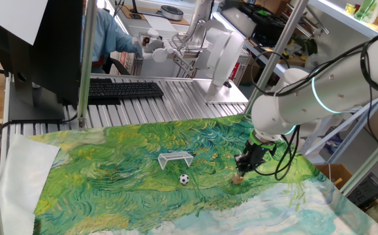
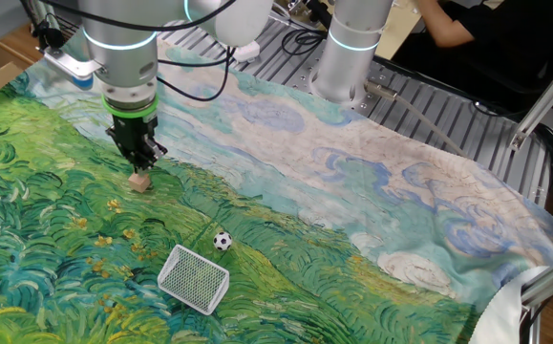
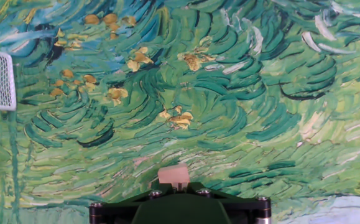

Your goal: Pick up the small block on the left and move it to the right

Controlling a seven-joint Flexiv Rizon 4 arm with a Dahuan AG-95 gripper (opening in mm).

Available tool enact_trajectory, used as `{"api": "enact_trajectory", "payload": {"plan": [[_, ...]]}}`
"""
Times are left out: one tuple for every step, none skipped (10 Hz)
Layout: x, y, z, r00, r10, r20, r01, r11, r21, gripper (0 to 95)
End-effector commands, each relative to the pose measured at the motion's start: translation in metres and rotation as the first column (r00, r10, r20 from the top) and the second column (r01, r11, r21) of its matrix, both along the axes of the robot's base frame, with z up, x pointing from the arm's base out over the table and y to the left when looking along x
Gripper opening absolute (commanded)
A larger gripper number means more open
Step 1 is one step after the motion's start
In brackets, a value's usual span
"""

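Note:
The small block (image 1: 239, 176) is a tan cube at the tips of my gripper (image 1: 242, 170), right of the goal on the painted green cloth. In the other fixed view the block (image 2: 140, 182) sits right under the gripper (image 2: 141, 168), at or just above the cloth. In the hand view the block (image 3: 173, 175) shows just beyond the tips of the dark jaws of the gripper (image 3: 175, 185), which stand closed.
A white miniature goal (image 1: 175, 158) stands mid-cloth, with a small soccer ball (image 1: 184, 179) in front of it. Both show in the other fixed view, the goal (image 2: 194, 278) and the ball (image 2: 222, 242). A keyboard (image 1: 120, 89) lies on the metal table behind.

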State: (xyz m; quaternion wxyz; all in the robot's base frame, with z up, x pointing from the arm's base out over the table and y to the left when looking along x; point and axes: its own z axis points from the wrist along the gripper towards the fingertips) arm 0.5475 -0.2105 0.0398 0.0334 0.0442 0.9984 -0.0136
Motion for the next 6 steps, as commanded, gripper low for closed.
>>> {"api": "enact_trajectory", "payload": {"plan": [[0.0004,-0.0002,-0.0002,0.999,0.034,0.003,-0.034,0.999,0.000,57.0],[0.0004,-0.0002,-0.0002,0.999,0.053,0.001,-0.053,0.999,-0.003,57.0],[0.0005,-0.0002,-0.0002,0.998,0.065,0.000,-0.065,0.998,-0.004,76.0],[0.0006,-0.0002,-0.0002,0.997,0.078,0.001,-0.078,0.997,-0.004,76.0],[0.0017,-0.0002,0.0000,0.995,0.099,0.000,-0.099,0.995,-0.005,76.0],[0.0021,-0.0002,0.0000,0.994,0.109,-0.002,-0.109,0.994,-0.006,76.0]]}}
